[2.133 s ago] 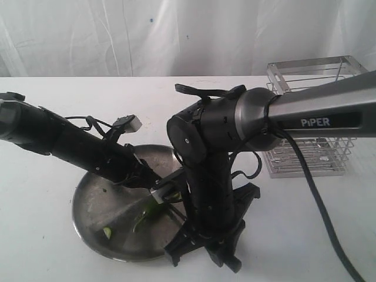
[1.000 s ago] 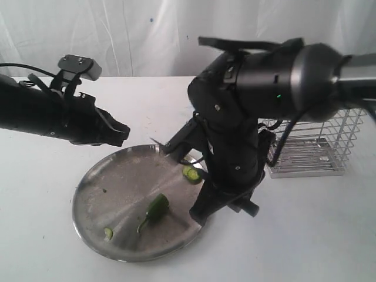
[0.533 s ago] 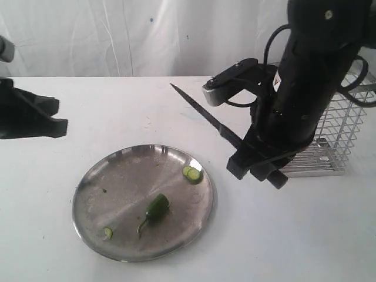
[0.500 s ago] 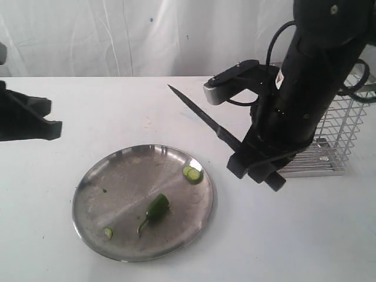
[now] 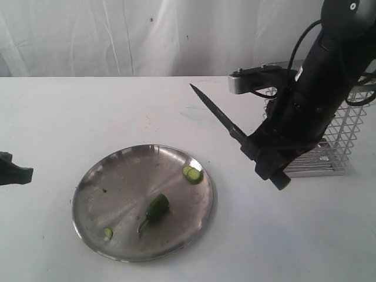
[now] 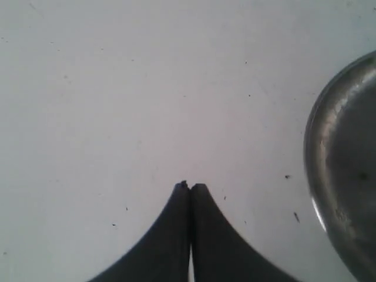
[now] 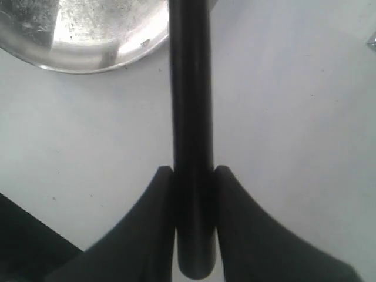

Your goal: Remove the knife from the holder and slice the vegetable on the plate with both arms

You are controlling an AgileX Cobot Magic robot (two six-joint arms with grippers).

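Knife [image 5: 220, 117]: one, all black, off the tabletop [image 5: 117, 106], its handle clamped between the two fingers of the right tool [image 5: 259, 157]; the blade runs out past the fingertips, tilted with the point uppermost. In the right wrist view the handle [image 7: 191, 117] fills the narrow gap of the right tool [image 7: 192, 171]. Vegetable [image 5: 157, 207]: one, dark green with a thin stem, lying on the plate, well apart from both tools and lower than the knife's point. Loose round slices: three, all on the plate; two [image 5: 191, 173] touching each other at the rim nearest the right tool, one [image 5: 107, 232] alone on the side toward the left tool. Plate [image 5: 117, 170]: one, dull steel, between the two tools. Holder [image 5: 338, 141]: one, silver wire, behind the right arm and partly hidden by it. Left tool [image 6: 189, 187]: one, fingers pressed together on nothing, over bare tabletop, with the plate rim [image 6: 346, 176] near it.
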